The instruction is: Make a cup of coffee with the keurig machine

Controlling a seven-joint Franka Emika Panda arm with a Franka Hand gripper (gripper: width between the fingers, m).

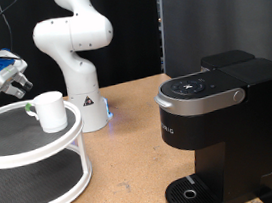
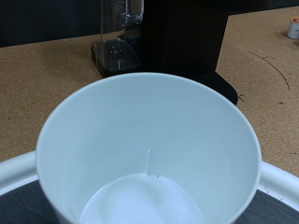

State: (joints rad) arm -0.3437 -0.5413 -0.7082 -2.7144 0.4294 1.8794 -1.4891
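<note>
Claw point(image 1: 12, 79): at the exterior view's upper left, blue and white, hanging just above and beside the plain white ceramic mug with a side handle point(image 1: 49, 110); not possible to tell whether the fingers are apart or together; nothing seen between them.
Wrist view: fingers not visible; about half filled by the open mouth of the mug point(image 2: 149, 154), looked into from above, inside empty and clean.
Mug place: upright on the top tier of the round white two-level stand point(image 1: 4, 134), near its edge toward the exterior view's right; handle apparently toward the claw side.
Coffee maker: large boxy matte-black machine with silver-grey lid handle point(image 1: 218, 111), well apart at the exterior view's right on the brown tabletop point(image 1: 130, 173); lid closed, round drip base point(image 1: 193, 192) bare.
Step in hand, as judged: approach for grasping the mug.
Good practice: descend straight, one finger inside the rim and one outside, or both around the handle; close gently; lift vertically, without tilting, to avoid dragging on the stand's raised rim.
</note>
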